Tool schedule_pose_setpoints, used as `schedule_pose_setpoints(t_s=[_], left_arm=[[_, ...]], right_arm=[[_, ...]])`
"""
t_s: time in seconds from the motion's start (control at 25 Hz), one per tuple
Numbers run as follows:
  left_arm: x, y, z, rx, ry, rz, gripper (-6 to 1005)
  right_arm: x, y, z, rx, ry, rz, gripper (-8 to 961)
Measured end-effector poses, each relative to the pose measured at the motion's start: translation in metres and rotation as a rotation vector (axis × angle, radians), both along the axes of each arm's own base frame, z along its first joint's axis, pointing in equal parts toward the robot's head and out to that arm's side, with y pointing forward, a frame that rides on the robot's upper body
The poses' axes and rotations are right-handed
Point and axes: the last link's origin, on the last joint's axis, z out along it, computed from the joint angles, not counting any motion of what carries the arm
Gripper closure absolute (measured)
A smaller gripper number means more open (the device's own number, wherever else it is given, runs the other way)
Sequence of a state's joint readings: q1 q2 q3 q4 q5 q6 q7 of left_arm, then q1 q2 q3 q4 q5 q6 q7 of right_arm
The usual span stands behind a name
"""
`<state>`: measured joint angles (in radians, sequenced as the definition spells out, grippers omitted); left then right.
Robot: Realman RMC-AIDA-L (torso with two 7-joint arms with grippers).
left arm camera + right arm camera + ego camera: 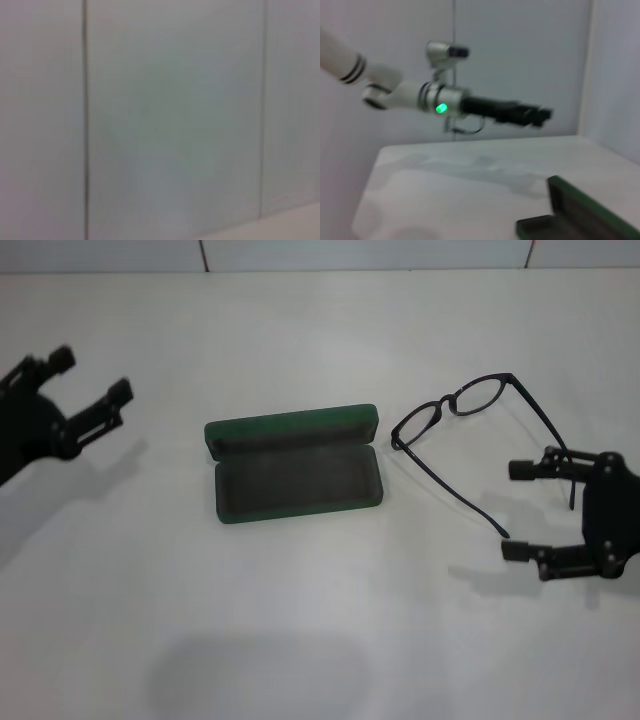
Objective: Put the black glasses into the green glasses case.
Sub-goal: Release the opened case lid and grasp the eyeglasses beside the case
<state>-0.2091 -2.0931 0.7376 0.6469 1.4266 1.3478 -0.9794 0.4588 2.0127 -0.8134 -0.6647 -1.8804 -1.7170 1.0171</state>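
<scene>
the green glasses case (296,466) lies open near the middle of the white surface (320,640), its lid (290,428) tipped back on the far side and its grey-green lined tray (297,483) facing up with nothing in it. the black glasses (470,435) rest on the surface just to the right of the case, apart from it, with the lenses toward the far side and both temple arms unfolded and running toward the near right. the nearer temple arm (455,487) ends close to the right gripper (520,510), whose two fingers stand well apart, one (530,469) beyond that tip and the other (525,552) nearer the robot; neither finger appears to touch the frame, though the farther temple arm (545,420) passes close beside the upper finger. the right gripper hangs above the surface at the right edge of the head view with its opening turned toward the glasses. the left gripper (95,390) hangs over the far left of the surface, well away from the case, fingers spread and holding nothing. in the right wrist view the left arm (420,95) shows across the surface with a green light on it, its dark gripper (520,114) pointing sideways, and a corner of the green glasses case (570,215) appears with the lid raised. the left wrist view shows only a pale panelled wall (160,120).
</scene>
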Motion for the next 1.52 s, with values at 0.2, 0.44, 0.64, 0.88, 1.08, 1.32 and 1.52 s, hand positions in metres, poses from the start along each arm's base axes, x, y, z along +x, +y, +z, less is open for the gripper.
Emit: schedule_pose_setpoints(t_s=[0.2,0.44,0.64,0.88,1.08,1.32,1.52], left_arm=[[-0.015,-0.027,-0.018,0.013,0.015,0.018,154],[-0.006,-0.069,-0.041,-0.138,0.047,-0.146,155],[-0.007,-0.080,-0.050,-0.248,0.069,-0.165,156],[-0.006,-0.080,-0.049,-0.308,0.078,-0.180,157],[-0.004,-0.078,-0.045,-0.324,0.086,-0.188,156],[-0.001,-0.079,-0.041,-0.330,0.059,-0.200,157],[0.001,-0.081,-0.041,-0.348,0.048,-0.210,156]], right_arm=[[0.003,0.002,0.005,0.045,0.027,-0.028,93],[0.007,-0.003,0.006,0.061,0.033,-0.029,94],[0.007,-0.010,-0.004,0.000,0.001,-0.004,94],[0.006,-0.012,-0.008,-0.019,-0.009,0.004,95],[0.006,-0.011,-0.007,-0.012,-0.005,-0.003,95],[-0.009,0.006,0.013,0.003,0.037,-0.088,96],[-0.038,0.034,0.038,0.016,-0.031,-0.146,99]])
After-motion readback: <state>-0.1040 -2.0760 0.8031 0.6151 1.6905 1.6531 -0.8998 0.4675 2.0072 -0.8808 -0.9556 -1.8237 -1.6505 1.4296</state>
